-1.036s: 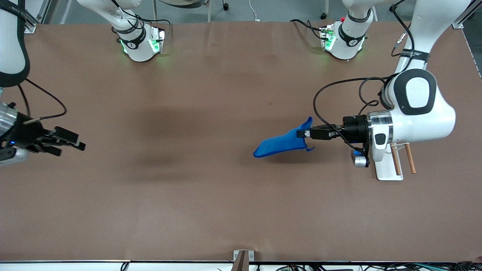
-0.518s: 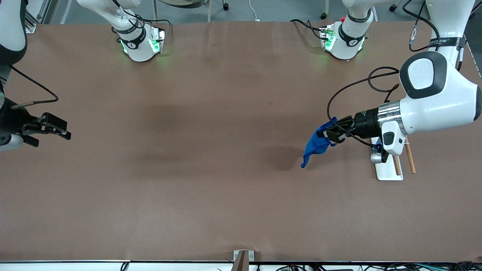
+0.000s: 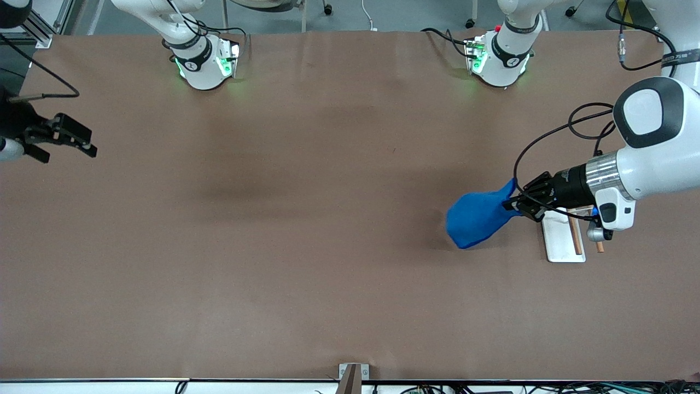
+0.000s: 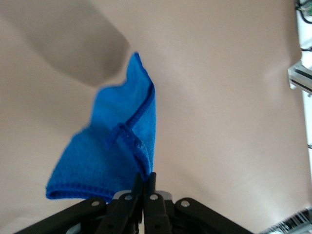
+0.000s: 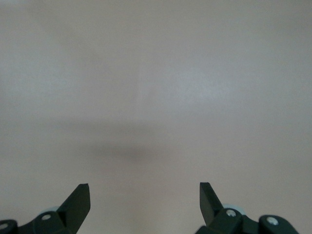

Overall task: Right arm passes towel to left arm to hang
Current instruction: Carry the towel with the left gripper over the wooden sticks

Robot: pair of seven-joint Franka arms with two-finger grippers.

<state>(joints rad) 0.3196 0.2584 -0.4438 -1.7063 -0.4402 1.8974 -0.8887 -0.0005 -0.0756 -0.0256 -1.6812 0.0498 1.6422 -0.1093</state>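
From the front view, my left gripper (image 3: 513,204) is pinched tight on one end of the towel (image 3: 477,220), holding it up in the air over the brown table (image 3: 306,246) toward my left arm's end. The towel's bright blue cloth bunches out from my fingertips toward the middle of the table, with its shadow on the surface beneath it. Just under my left wrist stands a white rack (image 3: 563,241) with two thin copper-coloured rods (image 3: 574,236); the towel is beside it and not touching it. My right gripper (image 3: 64,143) hangs over the table's edge at my right arm's end, well apart from the towel, its fingers spread wide and holding nothing; that arm is still drawing up and back. In the left wrist view, my fingertips (image 4: 149,187) are pressed together on the towel (image 4: 114,151), gripping it by a corner at its stitched edge, and a small loop (image 4: 119,135) of the same blue lies against the cloth close to my grip. The cloth fans away from the fingers, with bare table below it and a dark shadow on that surface. In the right wrist view, my two right fingers (image 5: 78,201) stand far apart at the lower edge of the picture, with nothing between them but plain table (image 5: 156,97) and a faint shadow band.
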